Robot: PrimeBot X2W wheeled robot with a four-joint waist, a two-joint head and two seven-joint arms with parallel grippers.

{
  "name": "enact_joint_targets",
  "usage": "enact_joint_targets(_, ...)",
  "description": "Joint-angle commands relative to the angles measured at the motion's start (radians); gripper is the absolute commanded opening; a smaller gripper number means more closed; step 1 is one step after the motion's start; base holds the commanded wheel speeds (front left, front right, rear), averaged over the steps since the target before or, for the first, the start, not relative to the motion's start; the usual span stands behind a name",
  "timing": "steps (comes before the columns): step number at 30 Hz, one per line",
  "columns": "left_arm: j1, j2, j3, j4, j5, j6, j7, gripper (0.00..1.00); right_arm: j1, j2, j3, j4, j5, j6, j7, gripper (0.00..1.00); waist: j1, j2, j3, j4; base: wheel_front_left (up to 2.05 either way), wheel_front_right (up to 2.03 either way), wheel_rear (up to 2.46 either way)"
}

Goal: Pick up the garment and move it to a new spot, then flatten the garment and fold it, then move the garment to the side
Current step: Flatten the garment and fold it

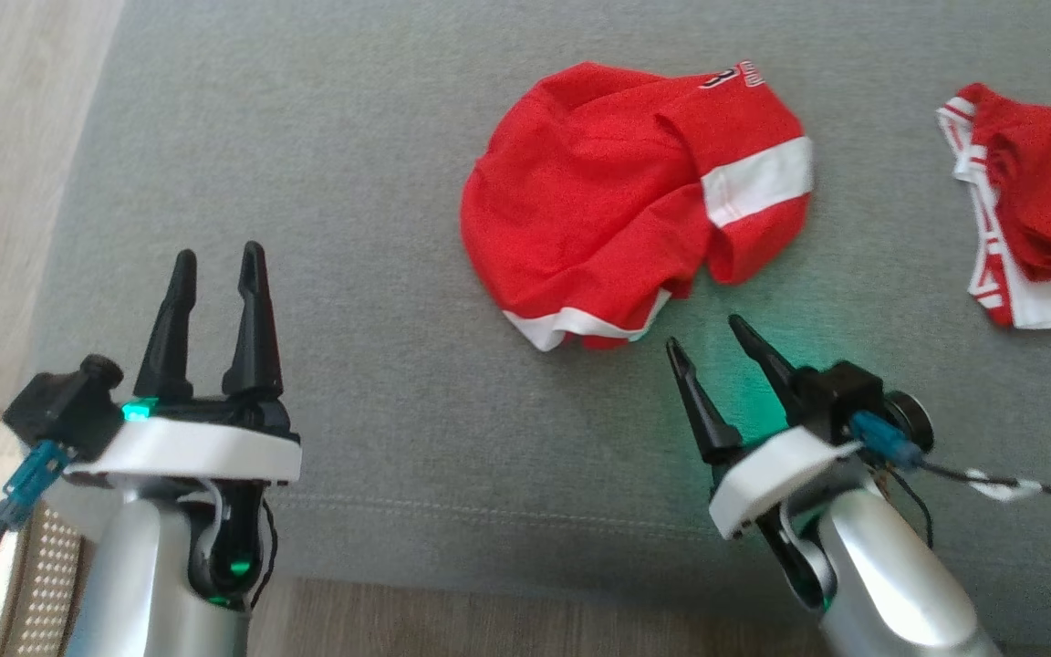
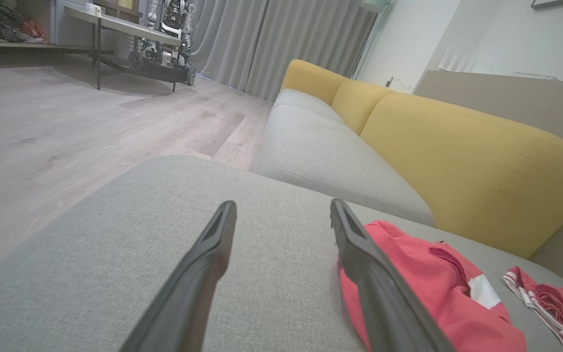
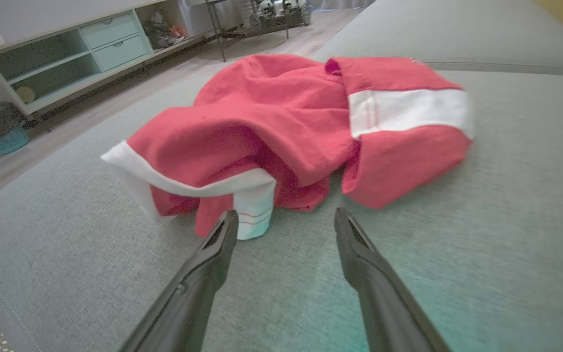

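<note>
Two grippers stood with jaws fully apart and empty: the left gripper (image 1: 218, 254) over bare grey cushion (image 1: 352, 164), the right gripper (image 1: 705, 332) just short of the crumpled garment (image 1: 598, 201) lying mid-cushion. A good pick-up would probably pinch the near white hem (image 3: 254, 205), close firmly through the bunched layers, and lift clear of the second red garment (image 1: 1045, 182), well apart at the robot's right.

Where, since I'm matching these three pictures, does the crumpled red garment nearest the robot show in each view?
Head view: the garment lies upper centre.
Left wrist view: lower right, running off the bottom edge.
Right wrist view: centre of the picture, large and close.
Shared landmark: its white band, with the grey cushion underneath.
</note>
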Motion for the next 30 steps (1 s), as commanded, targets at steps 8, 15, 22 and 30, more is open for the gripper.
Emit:
enact_joint_targets(8,-0.047,0.01,0.013,-0.021,-0.029,0.005,-0.012,1.0,-0.121,0.011,0.068,0.131,0.04,0.0,-0.005,1.0,0.0,0.0,0.026,0.056,0.0,0.0,0.0)
enact_joint_targets(15,-0.051,0.01,0.007,-0.019,-0.036,0.007,-0.012,1.0,-0.158,0.011,0.08,0.196,0.049,0.0,-0.007,1.0,0.0,0.0,0.035,0.073,0.0,0.0,0.0)
enact_joint_targets(22,-0.055,0.01,0.004,-0.019,-0.039,0.012,-0.012,1.0,-0.186,0.011,0.079,0.227,0.051,0.0,-0.008,1.0,0.0,0.0,0.045,0.079,0.0,0.0,0.0)
enact_joint_targets(30,-0.058,0.01,-0.001,-0.02,-0.041,0.017,-0.012,1.0,-0.2,0.011,0.086,0.232,0.044,0.0,-0.008,0.0,0.0,0.0,0.051,0.075,0.0,0.0,0.0)
